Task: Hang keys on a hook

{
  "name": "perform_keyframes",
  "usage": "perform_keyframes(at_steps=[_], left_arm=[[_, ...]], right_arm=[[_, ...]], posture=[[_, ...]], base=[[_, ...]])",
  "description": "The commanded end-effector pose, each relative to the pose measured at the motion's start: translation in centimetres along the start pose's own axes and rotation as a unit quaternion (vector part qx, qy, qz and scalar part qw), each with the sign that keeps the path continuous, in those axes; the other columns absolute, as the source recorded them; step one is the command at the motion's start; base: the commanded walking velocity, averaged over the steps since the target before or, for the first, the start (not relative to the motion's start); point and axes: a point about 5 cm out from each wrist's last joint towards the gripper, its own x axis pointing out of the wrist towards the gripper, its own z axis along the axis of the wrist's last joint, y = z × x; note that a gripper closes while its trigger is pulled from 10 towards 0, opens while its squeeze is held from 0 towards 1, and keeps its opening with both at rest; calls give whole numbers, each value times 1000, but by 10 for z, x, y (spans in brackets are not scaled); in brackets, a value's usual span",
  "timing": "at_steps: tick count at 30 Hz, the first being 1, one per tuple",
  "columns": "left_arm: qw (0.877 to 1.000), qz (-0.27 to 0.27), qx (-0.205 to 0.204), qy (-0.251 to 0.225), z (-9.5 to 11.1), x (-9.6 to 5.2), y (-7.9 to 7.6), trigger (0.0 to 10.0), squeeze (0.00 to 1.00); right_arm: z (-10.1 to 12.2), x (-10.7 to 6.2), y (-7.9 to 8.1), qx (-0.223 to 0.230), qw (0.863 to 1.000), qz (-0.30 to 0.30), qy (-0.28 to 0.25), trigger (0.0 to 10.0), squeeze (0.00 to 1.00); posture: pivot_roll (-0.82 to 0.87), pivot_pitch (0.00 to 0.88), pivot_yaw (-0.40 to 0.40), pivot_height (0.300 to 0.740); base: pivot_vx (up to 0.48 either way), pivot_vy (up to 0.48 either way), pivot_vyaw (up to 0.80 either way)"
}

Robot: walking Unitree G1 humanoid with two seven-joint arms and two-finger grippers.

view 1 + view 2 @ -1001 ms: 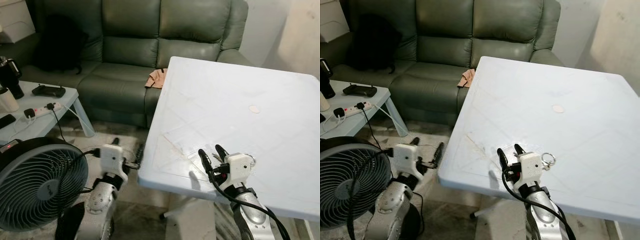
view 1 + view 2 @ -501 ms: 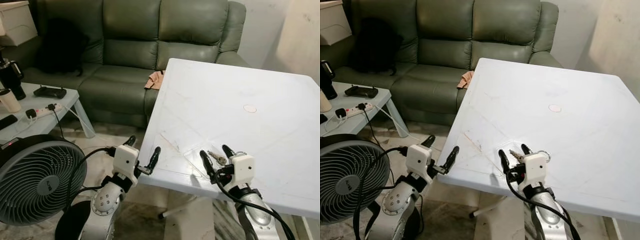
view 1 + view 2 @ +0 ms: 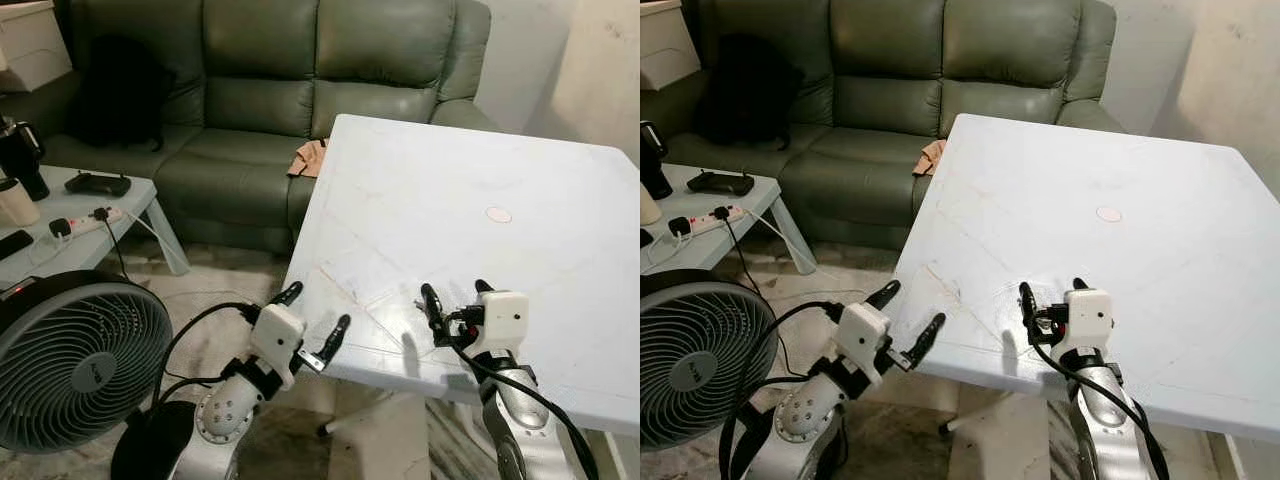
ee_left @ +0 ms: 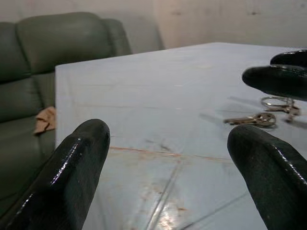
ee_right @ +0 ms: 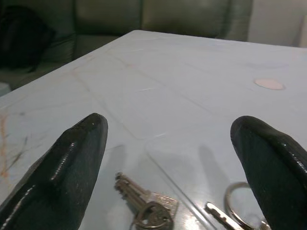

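Both grippers have moved level: left gripper point(image 3: 313, 322) at the white tabletop point(image 3: 470, 200) edge, right gripper point(image 5: 168, 158) over silver ringed keys point(image 5: 148, 206), jaws spread; round grey fan point(image 3: 80, 365) alongside.

The left gripper point(image 3: 312, 322), with its two long black fingers spread apart, has come across from beside the round grey floor fan point(image 3: 82, 360) to the near edge of the white plastic table point(image 3: 520, 190). A second ago it hung well short of that edge; now its fingertips reach the table's corner. The right gripper point(image 3: 457, 298), fingers also apart, has moved farther onto the tabletop and a little to the right. The bunch of silver keys on a metal ring point(image 5: 158, 211), earlier visible just beside it in the head views, now seems to lie between its fingers, hidden there behind the white wrist housing.
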Motion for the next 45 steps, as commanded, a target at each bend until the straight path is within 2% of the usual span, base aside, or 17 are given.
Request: perform_keyframes(at_steps=[1, 12, 18, 27, 36, 45], left_arm=[[1000, -18, 13, -7, 4, 1, -1, 10000, 0], [998, -52, 12, -12, 6, 7, -7, 10000, 0], [997, -71, 9, -18, 8, 13, -15, 10000, 0], [997, -74, 10, -31, 15, 23, -20, 10000, 0], [997, -71, -1, -31, 16, 18, -27, 10000, 0], [997, -66, -3, -26, 16, 16, -29, 10000, 0]], right_arm=[[3, -3, -3, 11, 1000, -12, -4, 10000, 0], [-3, -18, -19, 11, 995, -98, 24, 10000, 0], [-3, -19, -25, -12, 991, -126, 32, 10000, 0], [3, -12, -23, -25, 994, -103, 26, 10000, 0], [8, -12, -26, -44, 994, -93, 24, 10000, 0], [7, -10, -26, -54, 992, -104, 47, 10000, 0]], posture=[[-21, 0, 6, 740], [-56, 0, 29, 740], [-59, 0, 26, 740], [-50, 0, 15, 740], [-47, 3, 5, 740], [-44, 17, -5, 740]], base=[[0, 0, 0], [0, 0, 0], [0, 0, 0], [0, 0, 0], [0, 0, 0], [0, 0, 0]])
